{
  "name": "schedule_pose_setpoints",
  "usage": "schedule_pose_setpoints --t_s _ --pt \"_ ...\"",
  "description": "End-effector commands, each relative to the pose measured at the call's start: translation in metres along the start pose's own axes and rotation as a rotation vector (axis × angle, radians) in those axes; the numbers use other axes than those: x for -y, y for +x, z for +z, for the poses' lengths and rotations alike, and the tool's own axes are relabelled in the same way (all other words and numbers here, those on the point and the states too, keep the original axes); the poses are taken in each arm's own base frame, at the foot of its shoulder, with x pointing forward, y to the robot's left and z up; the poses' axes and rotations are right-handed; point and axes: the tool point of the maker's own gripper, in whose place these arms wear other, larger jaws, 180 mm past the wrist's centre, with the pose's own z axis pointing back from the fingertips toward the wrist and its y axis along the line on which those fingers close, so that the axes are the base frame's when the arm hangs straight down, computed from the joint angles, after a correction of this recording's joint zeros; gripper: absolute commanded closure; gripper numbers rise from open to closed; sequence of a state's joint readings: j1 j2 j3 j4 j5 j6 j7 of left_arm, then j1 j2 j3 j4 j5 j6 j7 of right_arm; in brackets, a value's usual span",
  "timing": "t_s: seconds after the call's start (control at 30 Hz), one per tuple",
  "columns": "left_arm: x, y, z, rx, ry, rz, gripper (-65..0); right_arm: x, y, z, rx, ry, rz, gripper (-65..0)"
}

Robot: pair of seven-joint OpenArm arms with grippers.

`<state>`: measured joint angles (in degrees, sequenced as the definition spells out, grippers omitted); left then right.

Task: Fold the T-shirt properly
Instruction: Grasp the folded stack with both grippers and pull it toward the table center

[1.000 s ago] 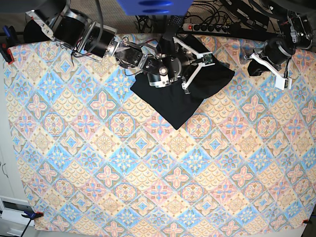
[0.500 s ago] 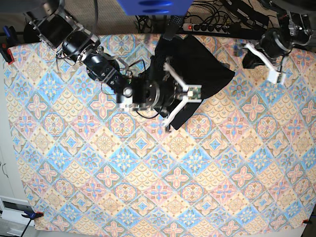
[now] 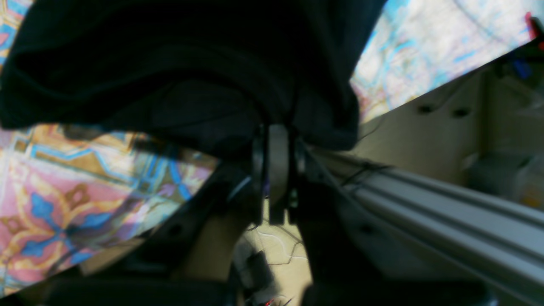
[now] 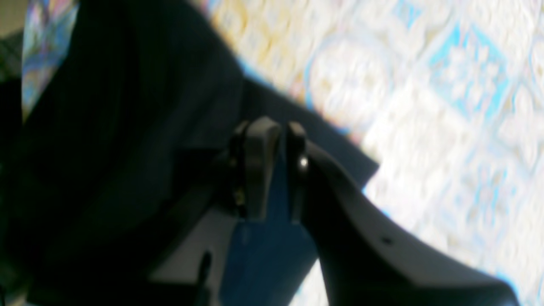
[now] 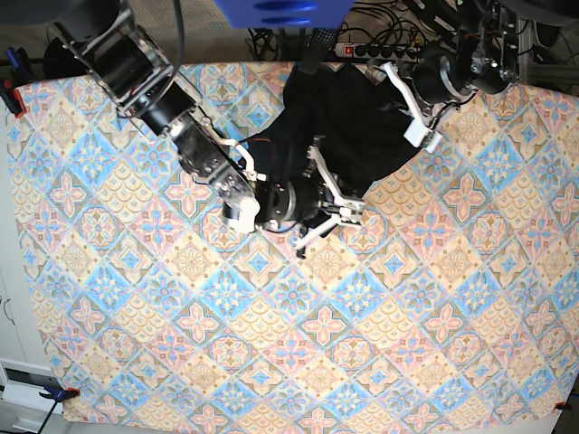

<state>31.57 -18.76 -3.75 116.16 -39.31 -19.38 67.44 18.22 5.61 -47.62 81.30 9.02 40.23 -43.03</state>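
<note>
left hand [image 3: 278, 140]: fingers together, seemingly pinching the T-shirt [image 5: 348, 136] edge, view blurred | right hand [image 4: 267, 170]: clamped on black cloth | T-shirt bunched between both hands on the patterned surface [image 5: 271, 344]

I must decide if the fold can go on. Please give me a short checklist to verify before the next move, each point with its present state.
1. Right gripper jaws nearly closed on the black T-shirt: ok.
2. Left gripper shut, holding fabric: cannot tell.
3. Shirt lying flat: not ok, it is bunched.
4. Shirt fully on the patterned tablecloth: not ok, its top lies at the far edge.
5. Wrist views sharp: not ok, blurred.
</note>
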Motion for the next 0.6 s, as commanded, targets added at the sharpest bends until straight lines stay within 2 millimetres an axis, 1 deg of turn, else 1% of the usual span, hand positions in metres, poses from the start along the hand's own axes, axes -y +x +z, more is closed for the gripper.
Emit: schedule_pose_setpoints --t_s 0.0,0.03,0.13,0.23,0.3,0.43,0.5,0.57 --pt "-0.001 0.003 0.000 0.006 0.015 -0.026 -0.7 0.011 0.010 -0.001 0.019 -0.023 0.012 -7.1" --pt "-0.004 0.002 -0.001 -0.004 0.037 -0.047 -0.7 0.011 0.006 -0.006 0.004 -0.024 0.014 -7.1" --pt "-0.020 -0.001 -0.006 -0.040 0.113 -0.091 -0.7 0.015 0.002 -0.022 -0.041 -0.038 0.040 -7.1" --pt "-0.048 -0.006 -0.013 -0.089 0.192 -0.091 -0.7 0.010 -0.011 -0.041 -0.104 -0.025 0.050 -7.1" --pt "-0.062 -0.005 -0.018 -0.091 0.228 -0.096 -0.7 0.010 -0.019 -0.047 -0.126 -0.016 0.047 -7.1" --pt "-0.088 -0.011 -0.024 -0.098 0.303 -0.108 -0.7 0.007 -0.033 -0.051 -0.152 -0.001 0.025 -7.1" --pt "-0.102 -0.006 -0.027 -0.086 0.347 -0.129 -0.7 0.014 -0.033 -0.048 -0.159 -0.011 0.032 -7.1" --pt "-0.112 -0.002 -0.030 -0.080 0.377 -0.138 -0.7 0.020 -0.048 -0.042 -0.187 -0.023 0.032 -7.1"
